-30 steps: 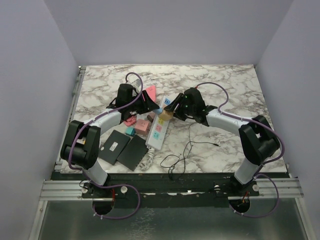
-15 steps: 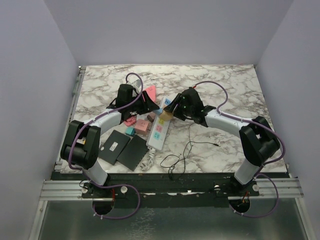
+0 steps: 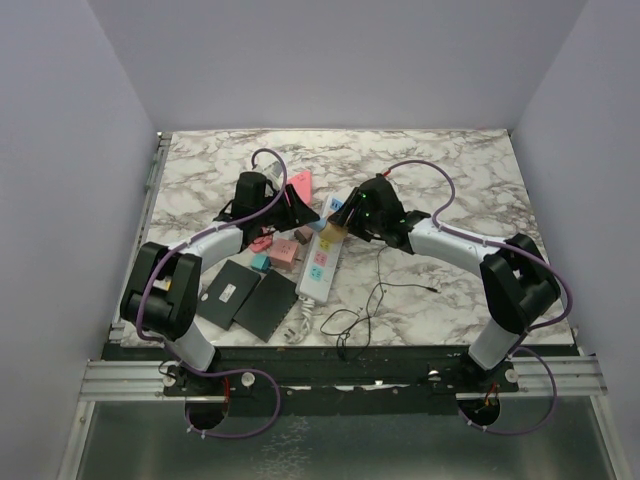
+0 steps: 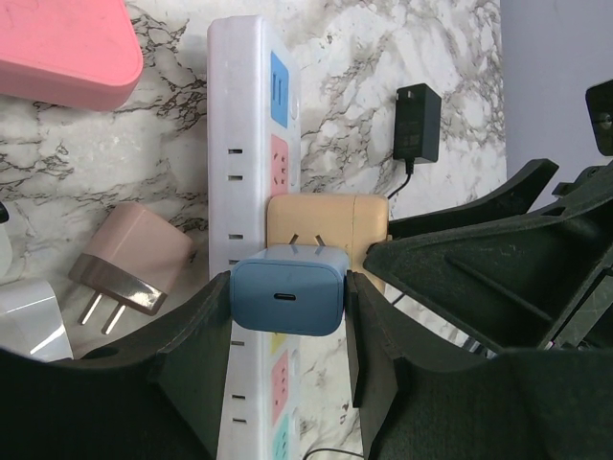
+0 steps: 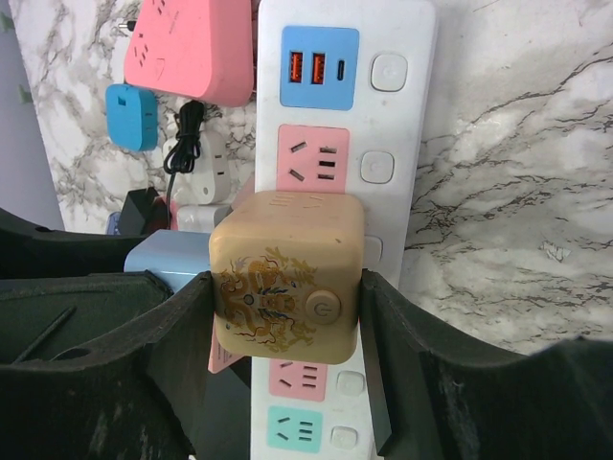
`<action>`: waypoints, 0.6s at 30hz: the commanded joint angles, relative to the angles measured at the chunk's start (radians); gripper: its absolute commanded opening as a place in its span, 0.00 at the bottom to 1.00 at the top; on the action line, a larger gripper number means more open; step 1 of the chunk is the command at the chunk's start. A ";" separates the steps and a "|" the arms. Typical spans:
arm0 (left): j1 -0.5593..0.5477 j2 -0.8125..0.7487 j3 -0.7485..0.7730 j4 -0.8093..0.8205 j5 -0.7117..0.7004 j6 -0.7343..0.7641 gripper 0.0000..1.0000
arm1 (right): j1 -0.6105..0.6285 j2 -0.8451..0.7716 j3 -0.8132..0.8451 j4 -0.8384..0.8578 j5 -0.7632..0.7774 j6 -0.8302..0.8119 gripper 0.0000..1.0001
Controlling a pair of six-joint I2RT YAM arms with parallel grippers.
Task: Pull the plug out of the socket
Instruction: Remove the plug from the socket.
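Top external view: socket point(image 3: 316, 265) lies lengthwise at mid-table, both arms meeting over its far half, with black pads point(image 3: 250, 298) on its left.

Left wrist view only: left gripper point(image 4: 287, 314) is narrowed onto a blue charger point(image 4: 287, 292), with the oval port facing the camera and bare prongs pointing at the tan cube plug point(image 4: 330, 225); a black adapter point(image 4: 419, 122) lies on the marble beside the strip. Right wrist view only: right gripper point(image 5: 287, 292) is pressed on both sides of the cube, which sits on the strip; whether its prongs are in cannot be told. The cube top has a gold dragon motif and a power-symbol button. The strip's blue panel has two orange USB ports, followed by pink and green outlets.
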 commanded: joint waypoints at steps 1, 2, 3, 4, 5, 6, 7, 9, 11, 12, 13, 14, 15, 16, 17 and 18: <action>-0.027 -0.052 -0.014 0.057 0.041 0.040 0.00 | 0.004 -0.005 0.017 -0.047 0.099 -0.049 0.00; -0.023 -0.047 -0.015 0.063 0.046 0.030 0.00 | 0.004 -0.003 0.012 -0.045 0.097 -0.043 0.00; -0.020 -0.041 -0.015 0.067 0.055 0.021 0.00 | 0.004 -0.003 0.009 -0.044 0.097 -0.033 0.00; -0.012 -0.031 -0.013 0.067 0.068 0.009 0.00 | 0.004 -0.003 0.004 -0.044 0.098 -0.027 0.00; 0.000 -0.017 -0.012 0.070 0.082 -0.008 0.00 | 0.004 -0.003 -0.001 -0.044 0.099 -0.022 0.00; 0.011 -0.004 -0.013 0.080 0.100 -0.028 0.00 | 0.004 -0.003 -0.006 -0.043 0.098 -0.018 0.00; 0.020 0.009 -0.016 0.093 0.119 -0.046 0.00 | 0.004 -0.004 -0.011 -0.040 0.095 -0.012 0.00; 0.029 0.032 -0.020 0.116 0.147 -0.077 0.00 | 0.003 -0.006 -0.020 -0.027 0.085 -0.007 0.00; 0.038 0.054 -0.020 0.123 0.167 -0.094 0.00 | 0.004 -0.005 -0.027 -0.014 0.070 0.002 0.00; 0.046 0.062 -0.021 0.125 0.173 -0.101 0.00 | 0.003 -0.006 -0.029 -0.008 0.064 0.004 0.00; 0.053 0.068 -0.021 0.127 0.178 -0.105 0.00 | 0.004 -0.005 -0.030 -0.003 0.060 0.005 0.00; 0.058 0.072 -0.021 0.127 0.179 -0.107 0.00 | 0.004 -0.005 -0.029 -0.001 0.056 0.006 0.00; 0.063 0.073 -0.021 0.128 0.180 -0.108 0.00 | 0.003 -0.004 -0.027 -0.002 0.055 0.006 0.00; 0.066 0.074 -0.022 0.128 0.180 -0.108 0.00 | 0.004 -0.002 -0.024 -0.006 0.056 0.006 0.00; 0.070 0.077 -0.023 0.128 0.180 -0.110 0.00 | 0.003 -0.001 -0.023 -0.009 0.057 0.006 0.00; 0.071 0.080 -0.024 0.127 0.180 -0.113 0.00 | 0.004 -0.002 -0.024 -0.009 0.056 0.008 0.00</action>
